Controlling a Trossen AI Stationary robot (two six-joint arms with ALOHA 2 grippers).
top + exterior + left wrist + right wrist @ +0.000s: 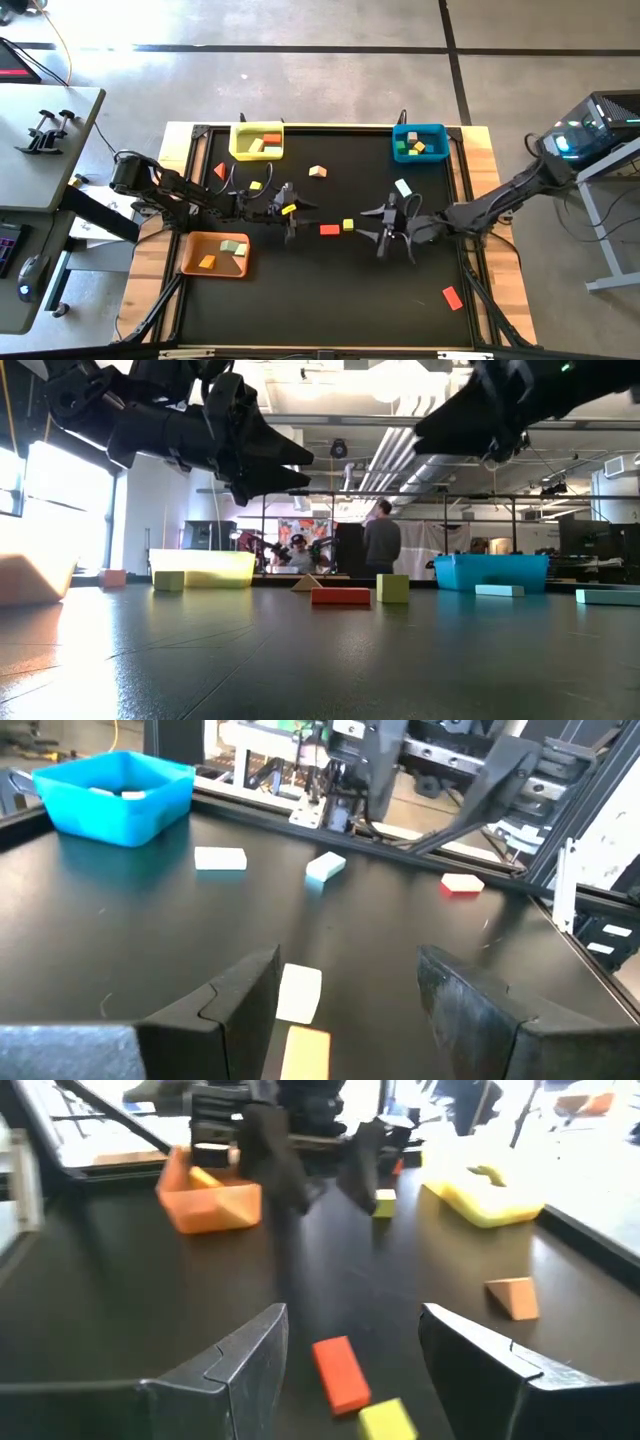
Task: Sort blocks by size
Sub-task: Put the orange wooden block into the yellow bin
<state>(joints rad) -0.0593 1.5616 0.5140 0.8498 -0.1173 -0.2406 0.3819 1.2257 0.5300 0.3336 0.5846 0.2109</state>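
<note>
Between the spread, empty fingers of your right gripper [352, 1325] lie a red bar [338, 1372] and a yellow cube [385, 1420], mid-table. Take one at a time: centre the jaws on the bar alone, across its narrow side, clear of the cube just beside it. Your left gripper [345, 985] waits opposite, likewise open and empty, facing the same bar and cube.

You have three bins: an orange bin [186, 262] by the table's left edge, and a yellow bin [236, 140] and a blue bin [419, 128] on the far edge, each apparently holding about three blocks. Loose on the table are roughly eight: three red, two yellow, two mint blocks [220, 859] and one tan wedge [512, 1297].
</note>
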